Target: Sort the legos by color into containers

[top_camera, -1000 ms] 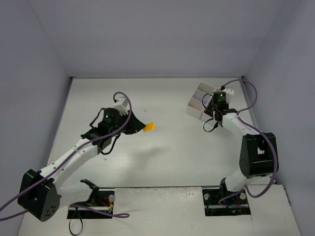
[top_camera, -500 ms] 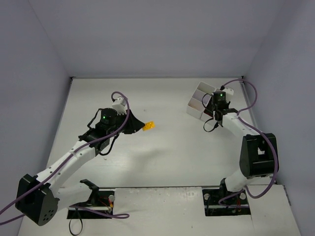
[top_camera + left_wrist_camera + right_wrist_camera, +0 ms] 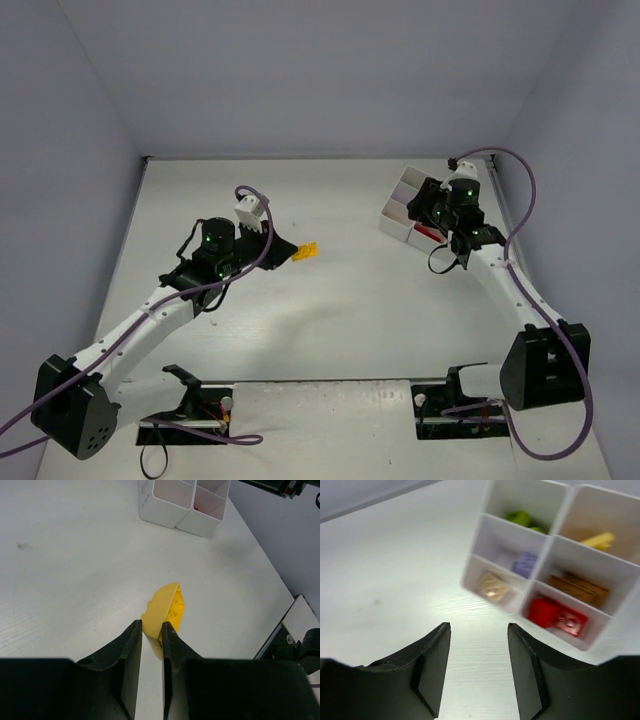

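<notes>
My left gripper (image 3: 152,626) is shut on a yellow lego (image 3: 167,605), pinching its near edge high over the table; in the top view the lego (image 3: 306,253) sticks out of the gripper (image 3: 288,255) mid-table. The white six-compartment tray (image 3: 546,555) stands at the far right (image 3: 400,200). It holds lime green (image 3: 522,517), lavender (image 3: 524,564), white (image 3: 492,586), yellow (image 3: 600,540), brown (image 3: 580,586) and red (image 3: 557,615) legos, one colour per compartment. My right gripper (image 3: 479,627) is open and empty, above the tray.
The tray also shows far ahead in the left wrist view (image 3: 165,507), with red inside (image 3: 196,507). Grey walls close in the table at back and both sides. The table's right edge (image 3: 280,630) runs near the left gripper's view.
The right arm has swung its elbow out to the right and its wrist has risen. The left wrist has turned slightly, still holding the yellow lego.
</notes>
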`<state>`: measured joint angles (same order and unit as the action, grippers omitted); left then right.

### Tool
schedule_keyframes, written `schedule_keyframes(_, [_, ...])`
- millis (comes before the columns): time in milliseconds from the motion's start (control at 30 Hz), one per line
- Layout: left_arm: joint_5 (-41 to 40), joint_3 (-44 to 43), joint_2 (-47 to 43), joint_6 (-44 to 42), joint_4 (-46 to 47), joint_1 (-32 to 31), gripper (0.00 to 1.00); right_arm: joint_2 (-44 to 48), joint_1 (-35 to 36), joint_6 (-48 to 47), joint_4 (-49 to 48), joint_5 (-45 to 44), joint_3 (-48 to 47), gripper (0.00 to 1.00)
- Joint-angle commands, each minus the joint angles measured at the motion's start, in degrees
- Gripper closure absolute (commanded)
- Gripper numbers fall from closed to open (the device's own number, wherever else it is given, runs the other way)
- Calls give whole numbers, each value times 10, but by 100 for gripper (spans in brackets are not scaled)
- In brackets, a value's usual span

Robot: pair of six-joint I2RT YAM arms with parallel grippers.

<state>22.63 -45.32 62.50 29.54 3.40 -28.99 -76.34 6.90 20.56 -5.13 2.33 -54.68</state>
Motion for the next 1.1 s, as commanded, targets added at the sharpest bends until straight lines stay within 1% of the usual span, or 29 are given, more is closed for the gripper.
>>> schedule_keyframes(0, [32, -32, -19, -85, 92, -3, 88, 44, 20, -15, -43, 173, -21, 54])
schedule_keyframes(33, [36, -34, -19, -112, 102, -3, 88, 50, 30, -9, -51, 231, -21, 54])
schedule_keyframes(100, [45, -36, -17, -150, 107, -3, 88, 51, 48, -2, -53, 269, -26, 52])
schedule_keyframes(133, [50, -36, -17, -160, 117, -4, 88, 53, 74, 2, -59, 299, -30, 52])
schedule_keyframes(200, [63, -37, -16, -177, 127, -4, 88, 54, 104, -10, -79, 333, -33, 51])
schedule_keyframes(233, [67, -41, -16, -179, 133, -4, 88, 53, 117, -23, -86, 349, -36, 50])
schedule_keyframes(267, [72, -42, -14, -181, 136, -4, 88, 52, 139, -30, -96, 386, -36, 50])
schedule_keyframes(333, [88, -45, -13, -179, 149, -4, 88, 51, 159, -45, -126, 428, -25, 50])
schedule_keyframes(433, [110, -42, -13, -164, 180, -4, 88, 50, 167, -59, -160, 464, -10, 50])
schedule_keyframes(467, [114, -41, -12, -154, 194, -4, 88, 49, 168, -62, -174, 489, -8, 49])
schedule_keyframes(567, [131, -38, -10, -135, 215, -4, 88, 45, 174, -79, -190, 522, -3, 49])
schedule_keyframes(667, [149, -36, -7, -113, 237, -4, 88, 42, 178, -96, -193, 529, -2, 49])
schedule_keyframes(900, [167, -34, -1, -77, 275, -4, 88, 26, 183, -103, -209, 560, -7, 49])
schedule_keyframes(1067, [181, -33, 7, -59, 294, -4, 88, 23, 186, -101, -226, 576, -8, 50])
